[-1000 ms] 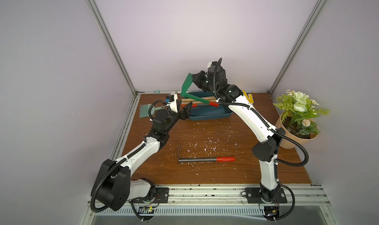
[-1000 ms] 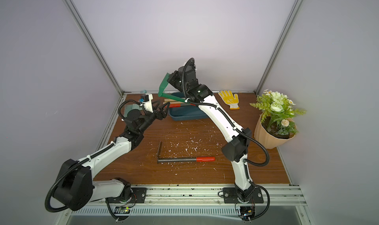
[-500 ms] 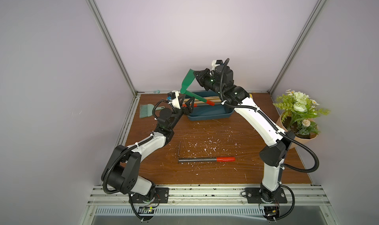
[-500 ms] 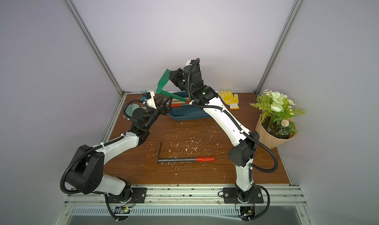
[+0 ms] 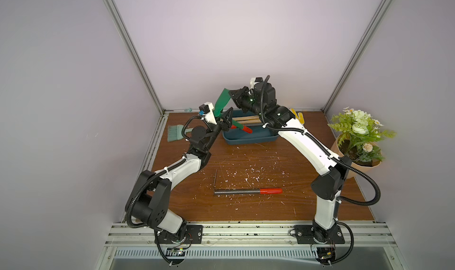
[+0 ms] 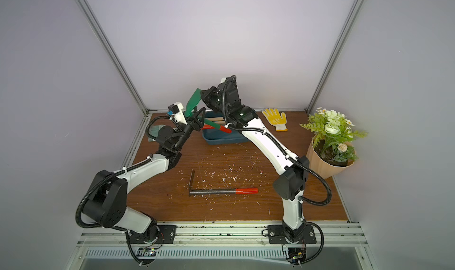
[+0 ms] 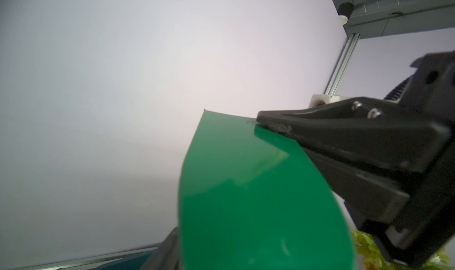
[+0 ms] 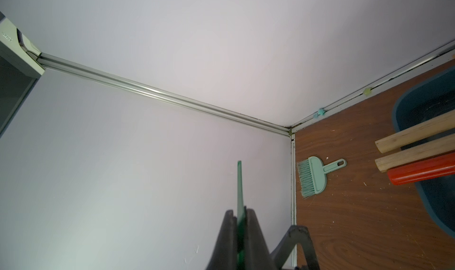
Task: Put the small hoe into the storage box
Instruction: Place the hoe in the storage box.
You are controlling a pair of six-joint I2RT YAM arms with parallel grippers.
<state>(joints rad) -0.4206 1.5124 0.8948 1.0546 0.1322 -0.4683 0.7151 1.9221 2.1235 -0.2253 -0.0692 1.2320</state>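
The small hoe, with a green blade (image 5: pixel 222 101) (image 6: pixel 193 102), a green neck and a red grip (image 5: pixel 247 129), hangs tilted over the left end of the storage box (image 5: pixel 251 139) (image 6: pixel 221 139). My right gripper (image 5: pixel 232 96) (image 8: pixel 240 214) is shut on the blade's edge, which shows as a thin green strip (image 8: pixel 239 182) between its fingers. My left gripper (image 5: pixel 225 119) (image 6: pixel 197 120) is closing round the green neck just under the blade. In the left wrist view the blade (image 7: pixel 246 195) fills the space at the jaws, with one of the fingers (image 7: pixel 167 251) beside it.
Two wooden handles (image 8: pixel 418 130) and a red one (image 8: pixel 423 172) lie in the box. A dark-shafted tool with a red grip (image 5: pixel 246 192) lies mid-table among white flakes. A teal brush (image 5: pixel 176 133) sits far left, a yellow glove (image 6: pixel 275 118) far back, a potted plant (image 5: pixel 357 145) right.
My left gripper has reached up to the hoe's neck and its fingers have begun to narrow round it. The right gripper has kept hold of the blade, lifting it slightly.
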